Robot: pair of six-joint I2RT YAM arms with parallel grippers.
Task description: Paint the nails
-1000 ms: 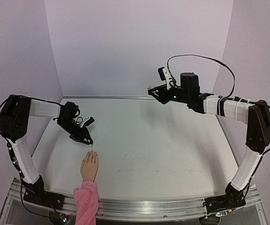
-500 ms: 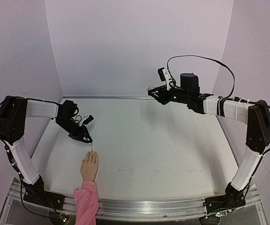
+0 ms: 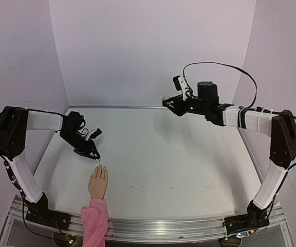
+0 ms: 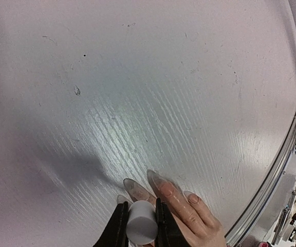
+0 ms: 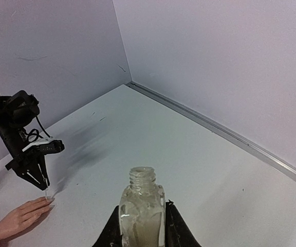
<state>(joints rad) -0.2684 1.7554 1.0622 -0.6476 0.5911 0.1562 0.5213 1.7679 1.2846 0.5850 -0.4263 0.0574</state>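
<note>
The flesh-coloured mannequin hand [image 3: 97, 183] with a pink sleeve [image 3: 94, 221] lies palm down at the near left. Its long nails [image 4: 161, 181] show in the left wrist view, pale and glossy. My left gripper [image 3: 92, 153] is shut on the white brush cap [image 4: 141, 222]. It holds the cap just beyond and above the fingertips, with the brush pointing down. My right gripper [image 3: 165, 99] is shut on the open clear polish bottle [image 5: 142, 211] and holds it upright, high at the far right. The left arm [image 5: 27, 154] and the hand [image 5: 17, 218] also show in the right wrist view.
White table with lilac walls at the back and both sides. A metal rail [image 3: 179, 225] runs along the near edge, and the table's rim [image 4: 271, 170] shows close to the hand. A seam strip [image 5: 225, 134] lines the far wall.
My left gripper has drifted slightly left with the brush cap. The right arm and the bottle have hardly moved.
</note>
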